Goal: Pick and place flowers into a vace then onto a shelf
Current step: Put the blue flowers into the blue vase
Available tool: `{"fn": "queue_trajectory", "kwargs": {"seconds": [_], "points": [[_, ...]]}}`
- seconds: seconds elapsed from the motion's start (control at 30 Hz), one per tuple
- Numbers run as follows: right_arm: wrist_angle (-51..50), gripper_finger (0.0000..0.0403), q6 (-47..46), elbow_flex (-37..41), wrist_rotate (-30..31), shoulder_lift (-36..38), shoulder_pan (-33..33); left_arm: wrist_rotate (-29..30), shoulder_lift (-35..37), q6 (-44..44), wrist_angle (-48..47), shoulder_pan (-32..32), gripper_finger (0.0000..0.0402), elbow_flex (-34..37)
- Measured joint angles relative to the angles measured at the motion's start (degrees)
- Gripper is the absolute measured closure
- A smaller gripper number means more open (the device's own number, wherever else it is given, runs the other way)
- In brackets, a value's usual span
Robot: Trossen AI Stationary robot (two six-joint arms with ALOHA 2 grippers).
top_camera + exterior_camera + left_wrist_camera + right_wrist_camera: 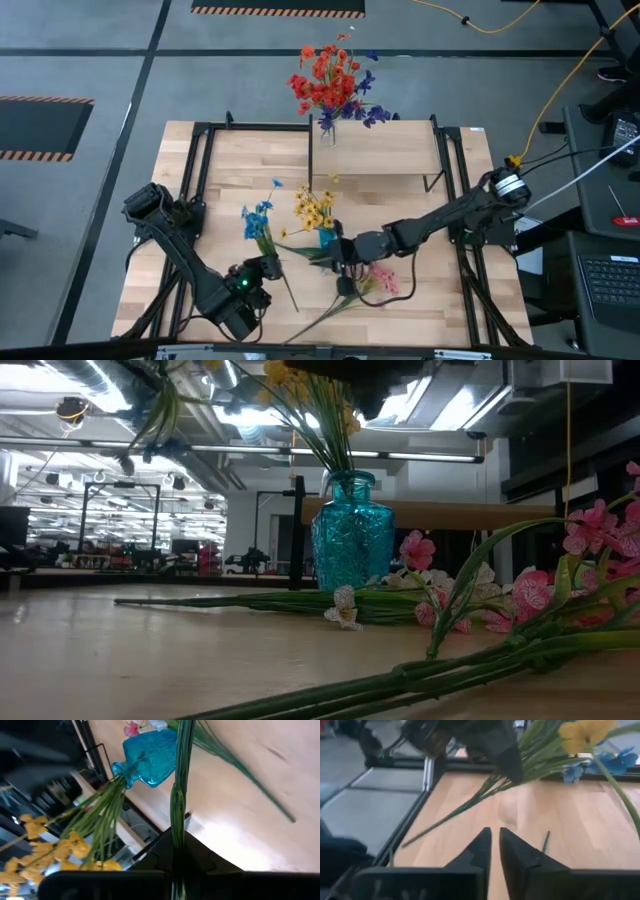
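Note:
A teal glass vase (327, 238) stands on the table with yellow flowers (313, 208) in it. My left gripper (262, 270) is left of the vase, shut on a bunch of blue flowers (258, 218) held above the table. My right gripper (340, 255) is just right of the vase, pointing toward the table's left. Its fingers (482, 851) stand slightly apart with nothing between them. Pink flowers (382, 280) lie flat on the table near the front. The shelf (390, 150) stands at the far side. My left gripper pinches the blue flowers' green stalks (178, 837) between its two fingers, as a bundle, partway along their length. The bunch is lifted clear of the table: the blooms (620, 760) point toward the far side, and the bare stalk ends (420, 837) slant down toward the near side.
On the shelf stands a clear vase (327, 128) with red, orange and purple flowers (330, 82). Black metal frame rails (195, 180) run along both sides of the table. Green stalks (250, 600) of the lying flowers stretch across the table in front of the teal vase (352, 545).

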State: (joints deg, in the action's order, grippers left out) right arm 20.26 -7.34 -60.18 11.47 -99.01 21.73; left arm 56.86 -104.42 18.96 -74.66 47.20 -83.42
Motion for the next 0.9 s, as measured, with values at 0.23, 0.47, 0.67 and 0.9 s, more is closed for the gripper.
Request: {"fn": "queue_trajectory", "kwargs": {"seconds": [0.23,0.47,0.67,0.9], "points": [[6.69,0.0273,-0.85,-2.37,-2.20,-4.05,-0.63,5.38,0.00,8.15,-0.51,-0.25,0.0389,-0.02],[7.24,0.0215,-1.40,-5.49,-2.59,-8.01,-1.51,8.20,0.00,10.43,-0.53,-0.88,0.0389,0.00],[7.05,0.0202,-1.62,-7.62,-2.54,-11.31,-2.96,8.20,0.00,10.97,-0.50,-0.92,0.0389,0.00],[7.45,0.0202,-1.63,-9.14,-2.56,-12.12,-3.47,8.20,0.00,10.97,-0.43,-0.92,0.0389,0.00]]}}
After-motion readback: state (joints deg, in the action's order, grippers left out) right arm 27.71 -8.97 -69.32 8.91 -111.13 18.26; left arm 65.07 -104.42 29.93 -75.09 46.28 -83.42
